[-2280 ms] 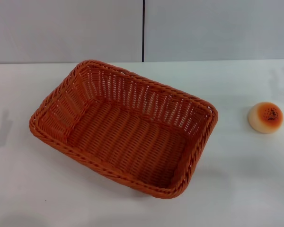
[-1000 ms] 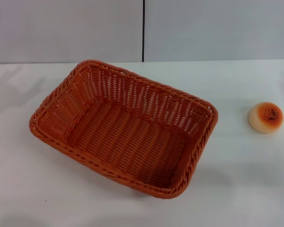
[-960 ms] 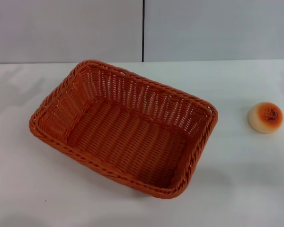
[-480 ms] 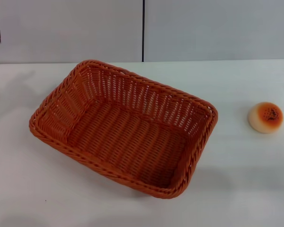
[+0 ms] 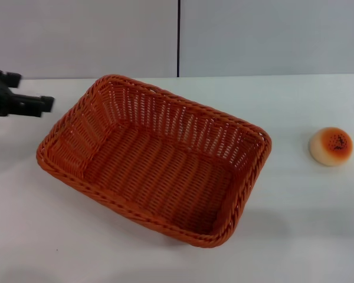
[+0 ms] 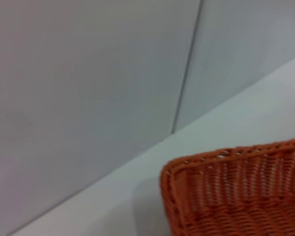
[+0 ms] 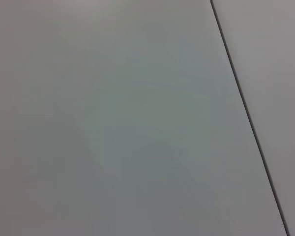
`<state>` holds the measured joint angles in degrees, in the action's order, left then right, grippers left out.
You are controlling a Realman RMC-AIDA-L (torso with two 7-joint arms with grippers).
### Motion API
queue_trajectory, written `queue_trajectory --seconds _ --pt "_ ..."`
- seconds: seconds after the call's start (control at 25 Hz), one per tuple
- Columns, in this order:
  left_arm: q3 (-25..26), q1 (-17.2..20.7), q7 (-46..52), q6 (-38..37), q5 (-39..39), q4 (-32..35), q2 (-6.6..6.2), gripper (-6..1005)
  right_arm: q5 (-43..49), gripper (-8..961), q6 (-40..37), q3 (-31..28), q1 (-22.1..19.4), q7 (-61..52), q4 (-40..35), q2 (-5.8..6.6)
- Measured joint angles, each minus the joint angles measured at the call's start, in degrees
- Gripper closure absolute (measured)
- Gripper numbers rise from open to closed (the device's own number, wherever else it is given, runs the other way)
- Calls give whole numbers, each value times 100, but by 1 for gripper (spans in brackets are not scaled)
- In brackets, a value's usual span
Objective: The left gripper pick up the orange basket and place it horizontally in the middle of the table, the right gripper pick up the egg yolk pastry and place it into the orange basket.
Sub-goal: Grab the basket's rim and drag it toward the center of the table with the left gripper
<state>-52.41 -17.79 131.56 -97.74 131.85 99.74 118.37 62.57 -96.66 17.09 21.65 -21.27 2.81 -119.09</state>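
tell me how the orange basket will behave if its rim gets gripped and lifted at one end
The orange basket has openwork woven sides, so it is probably light for its size. Its braided rim looks stiff enough to hold shape. Gripped at the end nearest the left gripper, the far end would likely sag or swing.

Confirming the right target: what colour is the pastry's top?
Orange-brown with dark specks on the pastry; head view shows it best.
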Motion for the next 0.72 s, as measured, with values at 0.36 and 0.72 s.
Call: queue_trajectory --seconds 0.36,0.72 --pt "-1432 4 536 773 803 23 32 152 0 358 8 -4 -29 0 18 -9" --pt "-2165 -113 763 1725 1239 -515 44 153 0 362 71 -4 -28 0 18 -9"
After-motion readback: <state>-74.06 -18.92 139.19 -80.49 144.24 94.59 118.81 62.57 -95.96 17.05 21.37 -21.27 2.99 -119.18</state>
